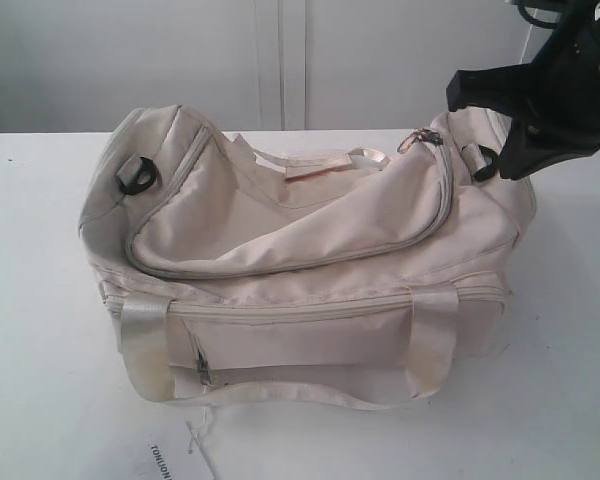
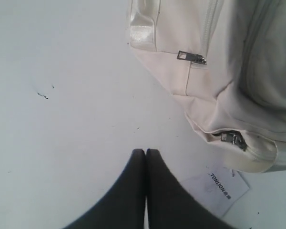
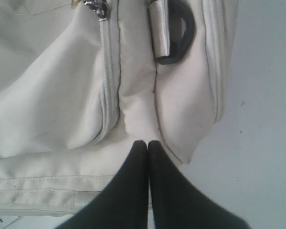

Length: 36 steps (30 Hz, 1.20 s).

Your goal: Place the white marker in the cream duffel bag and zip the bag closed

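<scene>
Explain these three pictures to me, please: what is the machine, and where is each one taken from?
It is a robot with two arms, each ending in a black two-fingered gripper. One picture comes from a camera off the arms: a large soft cream fabric duffel bag on a white table. The other two come from wrist cameras looking past each gripper. The left gripper is shut, near a white printed paper tag; the right gripper is shut at the bag's end. Neither holds anything.
</scene>
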Available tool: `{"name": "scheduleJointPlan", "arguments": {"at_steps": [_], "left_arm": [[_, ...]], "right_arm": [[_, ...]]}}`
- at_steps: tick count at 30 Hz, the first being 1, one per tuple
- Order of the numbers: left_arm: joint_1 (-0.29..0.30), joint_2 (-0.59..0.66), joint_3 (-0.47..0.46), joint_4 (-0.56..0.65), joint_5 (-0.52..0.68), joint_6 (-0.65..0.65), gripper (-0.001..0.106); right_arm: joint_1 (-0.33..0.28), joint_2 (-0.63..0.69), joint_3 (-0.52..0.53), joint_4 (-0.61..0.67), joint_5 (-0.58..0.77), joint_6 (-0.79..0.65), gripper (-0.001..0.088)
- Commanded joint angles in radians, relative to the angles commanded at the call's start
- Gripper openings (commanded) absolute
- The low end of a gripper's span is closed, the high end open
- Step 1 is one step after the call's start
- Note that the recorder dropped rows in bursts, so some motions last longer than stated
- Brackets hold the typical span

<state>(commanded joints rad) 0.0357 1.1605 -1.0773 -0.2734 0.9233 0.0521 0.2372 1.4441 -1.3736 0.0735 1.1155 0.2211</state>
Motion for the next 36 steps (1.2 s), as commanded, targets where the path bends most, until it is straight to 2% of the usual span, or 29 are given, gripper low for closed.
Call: {"name": "scheduleJointPlan", "arguments": {"at_steps": [16, 23, 36], "left_arm": [[0.0, -0.331, 0.182, 0.004, -0.034, 0.0, 0.0], [0.0, -0.391, 0.21, 0.004, -0.032, 0.0, 0.0], [0.0, -0.395, 0.21, 0.004, -0.032, 0.0, 0.0]], "right_arm": [[0.0, 0.0, 0.0, 0.0, 0.0, 0.0, 0.0], [0.0, 0.0, 0.0, 0.0, -0.002, 0.0, 0.0], [0.0, 0.0, 0.0, 0.0, -0.004, 0.0, 0.0]]}}
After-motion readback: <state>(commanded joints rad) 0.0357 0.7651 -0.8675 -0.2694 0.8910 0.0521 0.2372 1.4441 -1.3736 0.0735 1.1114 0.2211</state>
